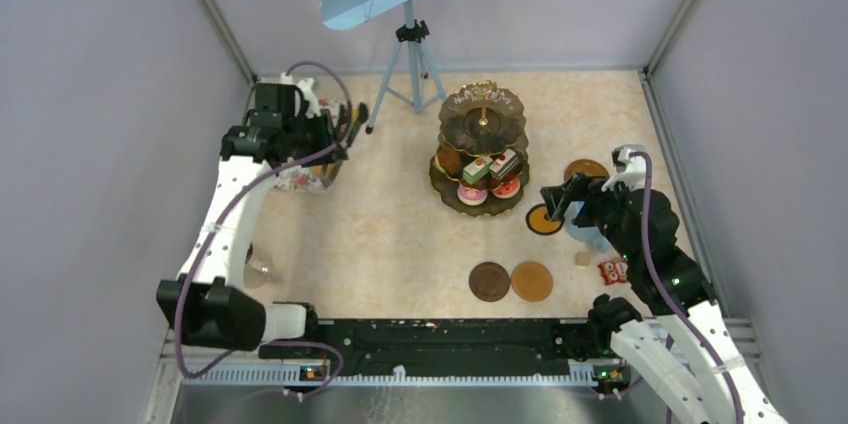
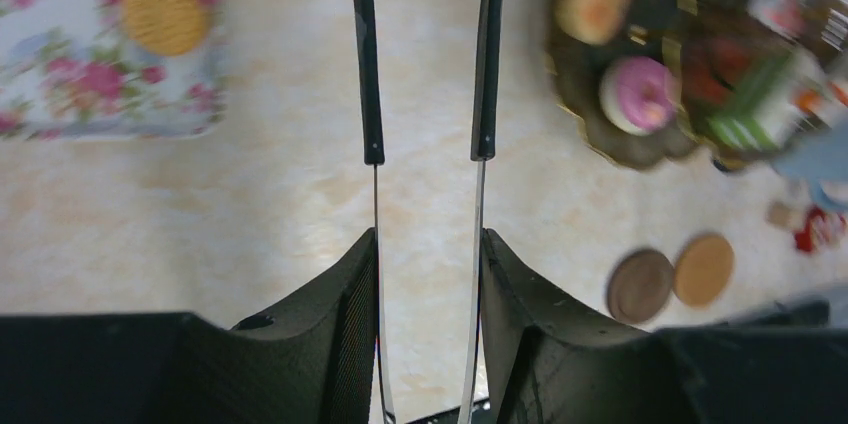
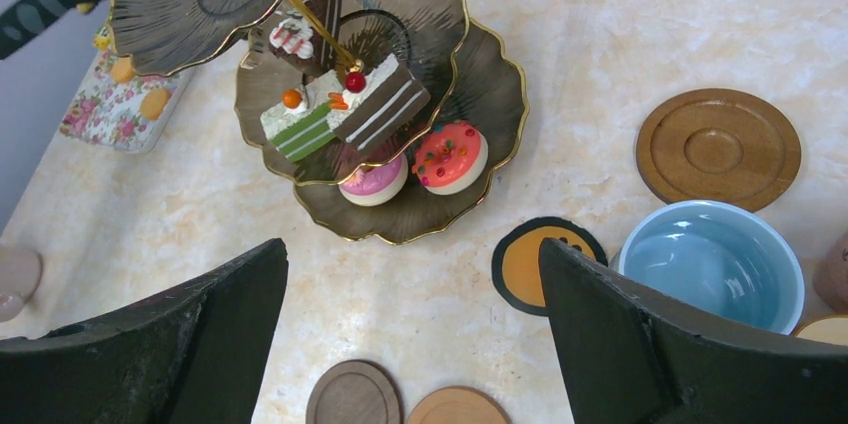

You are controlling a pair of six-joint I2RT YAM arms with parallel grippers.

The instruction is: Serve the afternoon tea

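Pale mug: alone on the tabletop beside the left arm (too small to be sure it is a mug), well apart from every coaster; not yet served.
Floral mat: far left; at least one orange tart lies on it, waiting to be moved.
Left gripper: clamped on the black tongs, which carry an orange tart between their tips; it hangs just beside the mat.
Stand: far centre of the tabletop. Three cake slices sit on the middle tier and two pink cakes on the lowest; the top tier shows nothing on it.
Near coasters: a dark one and a lighter one, side by side and touching, both bare.
Orange coaster: black-rimmed, just right of the stand, bare.
Wooden coaster: further back, bare.
Light blue mug: upright and empty, between the orange and wooden coasters; it appears to be on the tabletop, not on either.
Right gripper: fingers wide apart, holding nothing, above the area beside the blue mug.
Progress: the cakes are partly plated; the tarts and all the mug-to-coaster placing remain, so I judge it roughly the middle.
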